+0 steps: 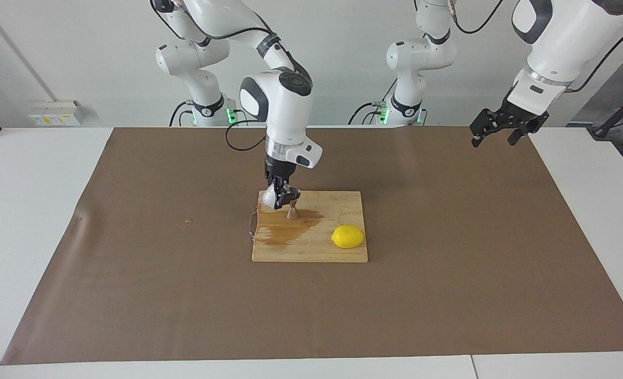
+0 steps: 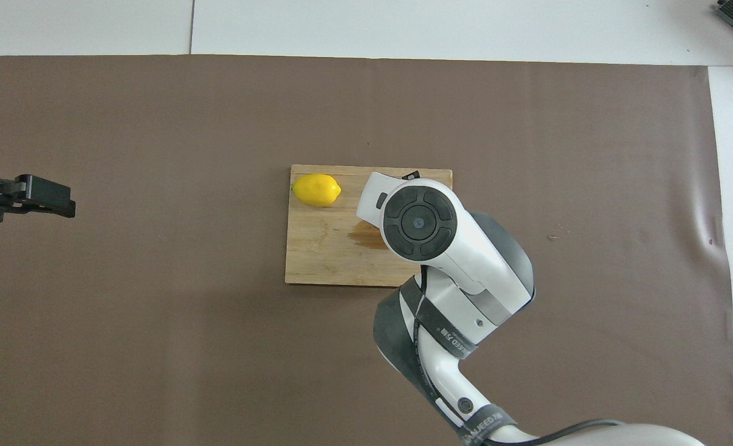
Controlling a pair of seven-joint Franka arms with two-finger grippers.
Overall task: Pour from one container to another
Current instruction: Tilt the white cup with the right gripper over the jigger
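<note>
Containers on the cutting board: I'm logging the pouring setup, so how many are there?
2. The clear cup is held by the right gripper, tilted beside the steel jigger, which stands on the board by a wet stain. The overhead view hides both under the arm.
</note>
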